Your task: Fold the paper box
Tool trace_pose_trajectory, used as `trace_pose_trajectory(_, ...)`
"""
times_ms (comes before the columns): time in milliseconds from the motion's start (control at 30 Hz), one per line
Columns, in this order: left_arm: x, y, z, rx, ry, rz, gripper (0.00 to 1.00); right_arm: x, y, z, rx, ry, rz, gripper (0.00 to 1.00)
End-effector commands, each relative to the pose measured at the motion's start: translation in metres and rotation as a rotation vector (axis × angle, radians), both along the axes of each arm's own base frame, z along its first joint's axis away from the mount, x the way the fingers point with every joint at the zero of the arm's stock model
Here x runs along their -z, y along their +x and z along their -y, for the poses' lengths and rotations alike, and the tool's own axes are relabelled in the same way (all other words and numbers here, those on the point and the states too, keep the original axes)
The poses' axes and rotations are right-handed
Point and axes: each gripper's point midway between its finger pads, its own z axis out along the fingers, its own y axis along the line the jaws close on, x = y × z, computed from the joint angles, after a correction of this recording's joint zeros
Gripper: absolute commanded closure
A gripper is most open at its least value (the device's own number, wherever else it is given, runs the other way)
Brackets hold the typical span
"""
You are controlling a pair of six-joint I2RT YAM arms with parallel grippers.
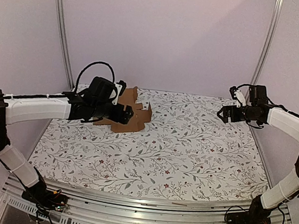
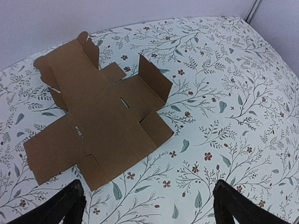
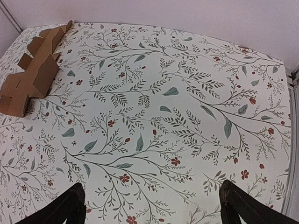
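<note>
**Folding not yet begun**

The paper box (image 2: 100, 123) is laid nearly flat just ahead of the left fingers (image 2: 70, 205), far from the right fingers (image 3: 65, 207); both pairs are spread wide, empty. A flap must be gripped next.

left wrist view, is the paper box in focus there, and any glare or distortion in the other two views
Left wrist: the paper box is sharp, evenly lit, soft shadows beside its raised flaps, no glare. Right wrist: wide-angle bend curves the far edge of the table. Top external: softer, lilac cast.
</note>
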Motion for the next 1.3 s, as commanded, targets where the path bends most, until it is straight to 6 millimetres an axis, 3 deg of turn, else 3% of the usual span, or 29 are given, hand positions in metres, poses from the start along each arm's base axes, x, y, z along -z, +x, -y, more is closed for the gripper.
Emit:
trace_pose_trajectory(0, 0.012, 0.009, 0.004, 0.017, 0.074, -0.055, 0.09, -0.009, 0.018, 0.026, 0.162, -0.049, 0.030, 0.01)
trace_pose_trajectory(100, 0.014, 0.021, 0.000, -0.048, 0.085, -0.116, 0.16, -0.007, 0.014, 0.023, 0.127, -0.059, 0.009, 0.01)
trace_pose_trajectory(233, 0.026, 0.043, -0.035, -0.226, 0.014, -0.244, 0.19, 0.003, -0.014, -0.005, -0.117, -0.045, -0.019, 0.01)
trace_pose_trajectory(367, 0.044, 0.063, -0.059, -0.299, -0.150, -0.377, 0.33, -0.018, -0.029, -0.021, -0.210, -0.012, 0.050, 0.01)
trace_pose_trajectory(467, 0.056, 0.070, -0.058, -0.282, -0.215, -0.451, 0.39, -0.021, -0.033, -0.030, -0.247, -0.034, 0.055, 0.01)
trace_pose_trajectory(600, 0.072, 0.073, -0.044, -0.244, -0.235, -0.517, 0.39, -0.011, -0.040, -0.042, -0.315, -0.034, 0.020, 0.01)
trace_pose_trajectory(700, 0.090, 0.077, -0.048, -0.297, -0.209, -0.553, 0.36, -0.005, -0.046, -0.051, -0.364, 0.001, -0.013, 0.04)
trace_pose_trajectory(900, 0.125, 0.066, -0.054, -0.371, -0.172, -0.663, 0.44, 0.006, -0.053, -0.064, -0.421, 0.016, -0.073, 0.06)
trace_pose_trajectory(1267, 0.142, 0.044, -0.056, -0.373, -0.143, -0.694, 0.60, 0.011, -0.060, -0.072, -0.477, 0.017, -0.105, 0.08)
